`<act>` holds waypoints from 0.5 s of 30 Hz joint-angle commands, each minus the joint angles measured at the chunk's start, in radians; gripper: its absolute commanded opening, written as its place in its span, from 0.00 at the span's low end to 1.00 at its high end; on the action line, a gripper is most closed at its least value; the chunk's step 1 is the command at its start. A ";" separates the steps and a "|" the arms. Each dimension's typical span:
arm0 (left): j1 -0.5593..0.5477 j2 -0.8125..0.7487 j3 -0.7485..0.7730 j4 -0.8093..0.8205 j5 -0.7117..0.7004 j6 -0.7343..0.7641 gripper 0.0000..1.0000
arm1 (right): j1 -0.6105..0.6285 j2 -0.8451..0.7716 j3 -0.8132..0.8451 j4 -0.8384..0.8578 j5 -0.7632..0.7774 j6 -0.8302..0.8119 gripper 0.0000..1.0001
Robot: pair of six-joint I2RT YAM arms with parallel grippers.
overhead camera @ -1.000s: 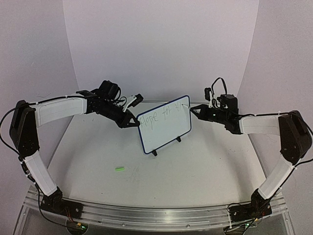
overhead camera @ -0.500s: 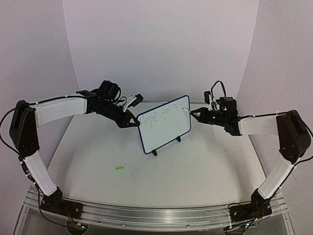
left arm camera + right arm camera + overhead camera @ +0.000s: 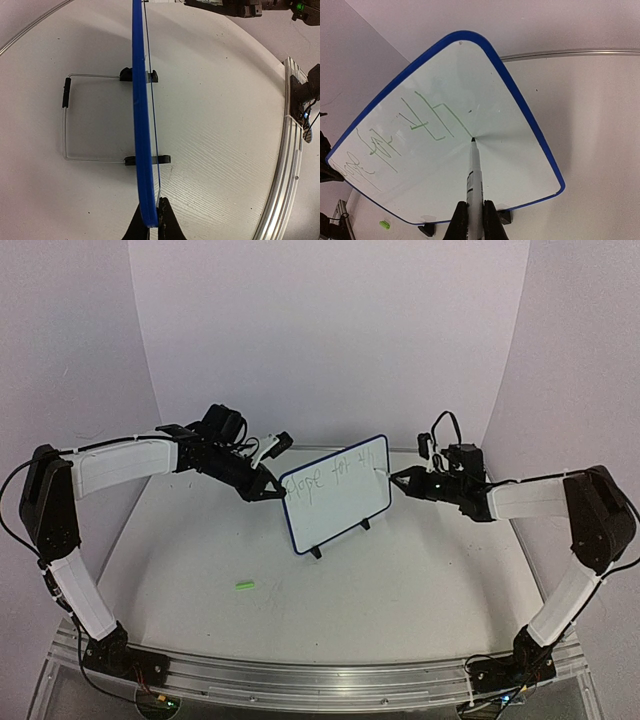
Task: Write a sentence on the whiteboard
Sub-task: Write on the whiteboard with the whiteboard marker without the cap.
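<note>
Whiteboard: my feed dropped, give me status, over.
Left gripper shut on whiteboard rim. Right gripper shut on marker, tip on board, green writing showing. Nothing in the way.

One line of green handwriting [image 3: 338, 472] is running along the top edge of the whiteboard [image 3: 335, 512], climbing toward its top right corner. The middle word is reading as "for"; the first word is looking like "Hope" or "Apple" and cannot be settled, and the last group is appearing as "th" in angular strokes. From the right wrist, the same line is showing too skewed to read.
</note>
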State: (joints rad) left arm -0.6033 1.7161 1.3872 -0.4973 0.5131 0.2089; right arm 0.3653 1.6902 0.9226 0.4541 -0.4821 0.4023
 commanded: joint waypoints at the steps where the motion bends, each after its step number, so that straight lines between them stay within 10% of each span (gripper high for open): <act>1: -0.004 0.024 0.005 -0.063 -0.045 0.028 0.00 | 0.004 -0.063 -0.020 0.020 0.030 0.001 0.00; 15: -0.004 0.025 0.004 -0.063 -0.047 0.030 0.00 | 0.004 -0.056 0.034 0.030 0.032 -0.008 0.00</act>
State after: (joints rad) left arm -0.6033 1.7161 1.3872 -0.4973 0.5129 0.2089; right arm 0.3653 1.6623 0.9060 0.4519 -0.4603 0.4015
